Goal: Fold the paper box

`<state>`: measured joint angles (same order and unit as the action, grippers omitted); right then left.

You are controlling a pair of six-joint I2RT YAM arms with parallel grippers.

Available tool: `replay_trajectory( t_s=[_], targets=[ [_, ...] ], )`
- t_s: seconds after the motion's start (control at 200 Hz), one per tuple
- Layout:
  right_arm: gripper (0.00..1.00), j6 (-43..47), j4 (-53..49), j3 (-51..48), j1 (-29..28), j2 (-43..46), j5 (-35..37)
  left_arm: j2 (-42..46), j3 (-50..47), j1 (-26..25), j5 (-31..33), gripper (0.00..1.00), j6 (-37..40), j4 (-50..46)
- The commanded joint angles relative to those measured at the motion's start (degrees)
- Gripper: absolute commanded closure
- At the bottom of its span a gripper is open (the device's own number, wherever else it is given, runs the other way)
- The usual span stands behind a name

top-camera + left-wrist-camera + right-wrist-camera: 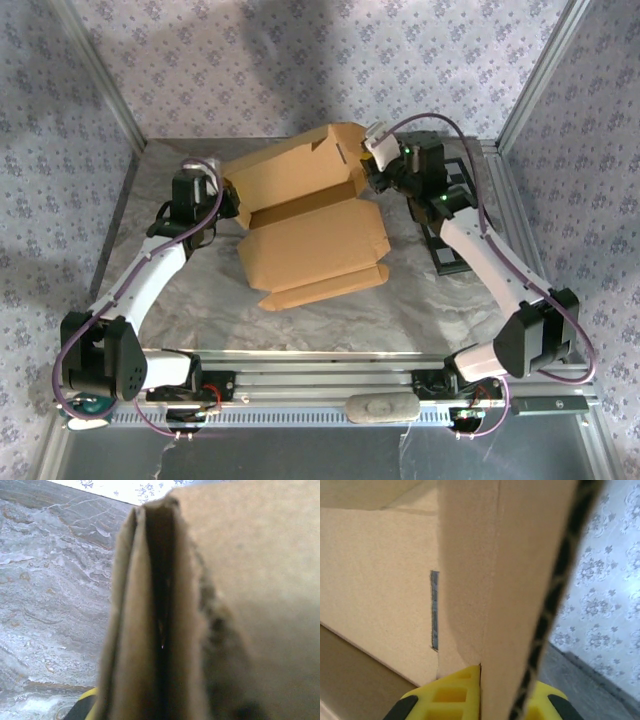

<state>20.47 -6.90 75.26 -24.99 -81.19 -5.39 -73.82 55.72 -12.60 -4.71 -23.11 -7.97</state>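
Note:
The tan paper box (pixel 312 238) lies half-folded on the table, its rear panel (pixel 290 165) tilted up and a front flap (pixel 322 286) lying flat. My left gripper (pixel 234 198) is at the box's left edge, shut on a doubled cardboard wall (pixel 150 630); one yellow fingertip (pixel 86 702) peeks out beside it. My right gripper (pixel 370 178) is at the box's far right corner. It is shut on an upright cardboard flap (pixel 520 580), with a yellow finger (pixel 445 695) pressed against each side. A narrow slot (pixel 434 610) shows in the panel behind.
A crinkled grey sheet (pixel 200 300) covers the table. A black-and-white checkerboard (pixel 452 235) lies at the right, partly under the right arm. Metal frame posts and patterned walls stand on both sides. A white object (pixel 380 408) rests on the front rail.

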Motion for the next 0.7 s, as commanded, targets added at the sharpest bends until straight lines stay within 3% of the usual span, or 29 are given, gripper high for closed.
replay_trajectory(
  t_s=[0.0,0.33,0.5,0.695],
  targets=[
    [0.99,-3.09,5.17,-3.06,-4.22,2.33,14.55,0.35,3.03,-0.23,-1.44,1.0,-0.45,0.84],
    [1.0,-14.83,8.42,-2.4,-15.23,-4.55,57.48,0.5,3.6,-0.76,-1.31,1.0,-1.14,0.38],
    [1.0,-20.39,5.95,-0.56,-15.33,-7.02,63.37,1.18,3.69,-0.85,-1.18,1.0,-0.81,-0.42],
    [1.0,-18.19,6.81,1.13,-16.92,-9.41,65.04,1.23,3.68,-0.92,-1.27,1.0,-1.05,-0.31]
  ],
)
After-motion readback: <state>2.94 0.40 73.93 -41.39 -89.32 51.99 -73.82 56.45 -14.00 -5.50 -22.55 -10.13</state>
